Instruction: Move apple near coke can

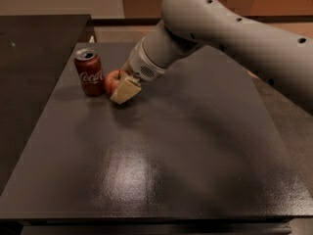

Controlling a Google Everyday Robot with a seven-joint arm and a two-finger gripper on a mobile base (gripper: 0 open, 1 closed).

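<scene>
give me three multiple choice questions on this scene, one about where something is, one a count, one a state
1. Where is the gripper?
A) at the apple, beside the coke can
B) down by the front edge, far from both
C) above the can's top

2. How many cans stand on the table?
A) three
B) one
C) two

3. How is the coke can posed?
A) on its side
B) crushed flat
C) upright

Answers:
1 A, the gripper sits against the apple just picture-right of the can.
2 B, only the red can shows.
3 C, its silver top faces up.
</scene>
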